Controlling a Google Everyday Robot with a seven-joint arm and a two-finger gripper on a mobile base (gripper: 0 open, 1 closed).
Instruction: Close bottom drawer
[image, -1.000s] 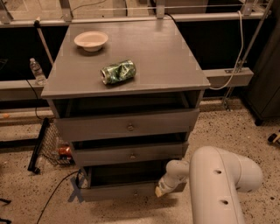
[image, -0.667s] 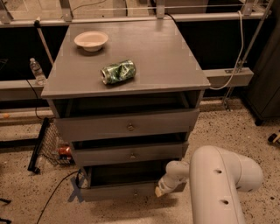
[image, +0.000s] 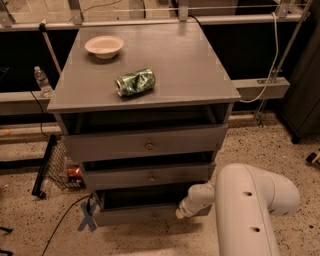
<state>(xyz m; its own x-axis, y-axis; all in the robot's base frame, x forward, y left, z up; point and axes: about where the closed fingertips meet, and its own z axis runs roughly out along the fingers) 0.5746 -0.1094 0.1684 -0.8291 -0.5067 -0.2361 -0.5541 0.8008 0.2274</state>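
Over the last second I see almost no change. The grey cabinet fills the middle of the frame as before. My white arm sits in the lower right, no nearer that I can make out. The bottom drawer stands pulled out slightly less than a moment ago, the other two by about the same amount.

The top drawer and middle drawer are both ajar, with dark gaps above their fronts. The bottom drawer sits low in the centre of the frame, just above the floor. Its front is clearly forward of the carcass and its box is open to view. My judgement is that the closing push has started to take effect, with most of the travel left to do.

The gripper is at the right end of the bottom drawer's front, touching it or just beside it. I cannot tell whether it is spread or pressed together.

On the cabinet top, toward the upper left, are a pale bowl and below it a crushed green can lying on its side. A water bottle stands at the left edge of the frame. A blue tape cross marks the floor by the drawer's left corner.

I can read no brand or lettering on the can, the bottle or anything else.
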